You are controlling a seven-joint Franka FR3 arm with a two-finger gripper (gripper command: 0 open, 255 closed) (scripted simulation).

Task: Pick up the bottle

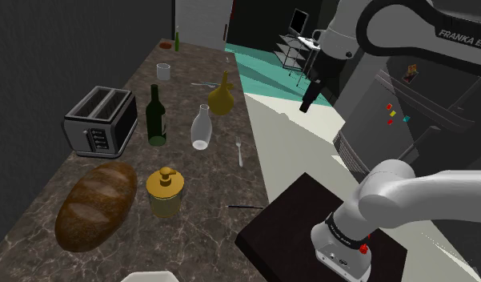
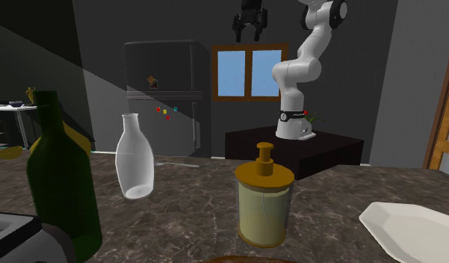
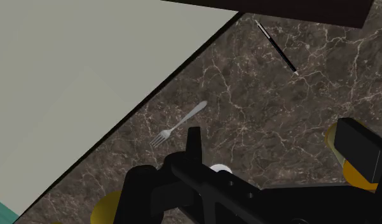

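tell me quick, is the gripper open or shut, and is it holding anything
Gripper: open, fingers apart, holding nothing.

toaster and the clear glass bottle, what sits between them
The dark green wine bottle stands on the counter between the toaster and the clear glass bottle, as the shoulder view shows.

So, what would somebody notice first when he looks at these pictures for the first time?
Probably the big brown bread loaf at the shoulder view's lower left, on the dark marbled counter. Beyond it stand a silver toaster, a dark green bottle and a clear bottle in a row. The black gripper hangs open high over the counter, touching nothing.
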